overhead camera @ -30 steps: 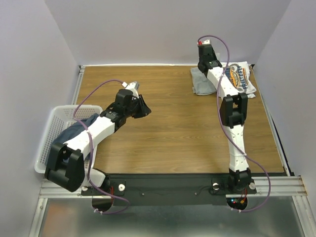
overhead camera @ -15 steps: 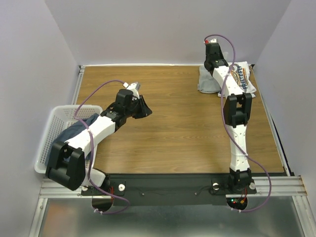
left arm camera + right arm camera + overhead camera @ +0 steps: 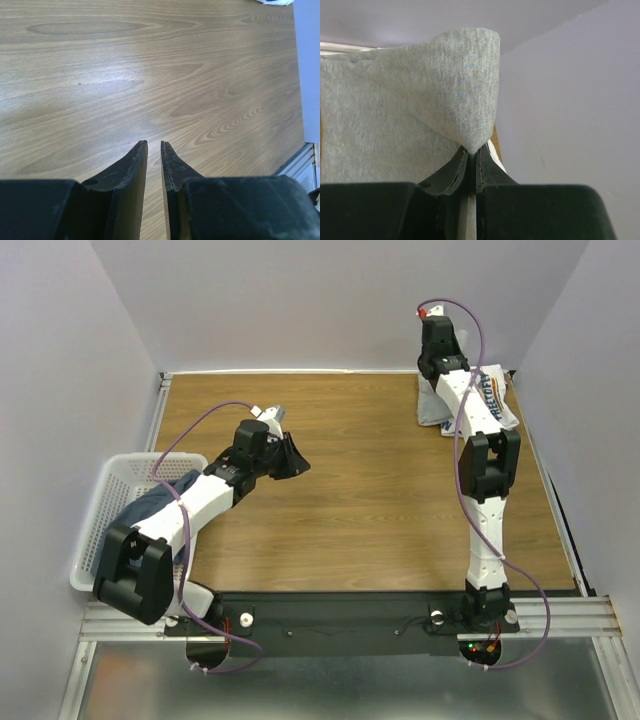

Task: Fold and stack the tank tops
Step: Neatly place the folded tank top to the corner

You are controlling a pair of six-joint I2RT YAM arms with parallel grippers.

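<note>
Top view, stack: my right gripper (image 3: 437, 358) hangs over the grey tank top (image 3: 432, 405), beside the logo tank top (image 3: 497, 400), at the surface's (image 3: 380, 500) far right corner; walls close, open room lies centre.
Top view, basket (image 3: 100, 520): dark blue tank top (image 3: 150, 505) awaits there.
Left wrist: my left gripper (image 3: 154, 146) is nearly closed, empty, over bare wood.
Right wrist: jaws clamp a small grey pinch (image 3: 470, 142); a tug could slip it.

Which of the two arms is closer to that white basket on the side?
Left. Its arm passes right beside the white basket, with its pincer over bare wood. The right pincer pinches grey cloth at the far corner.
</note>
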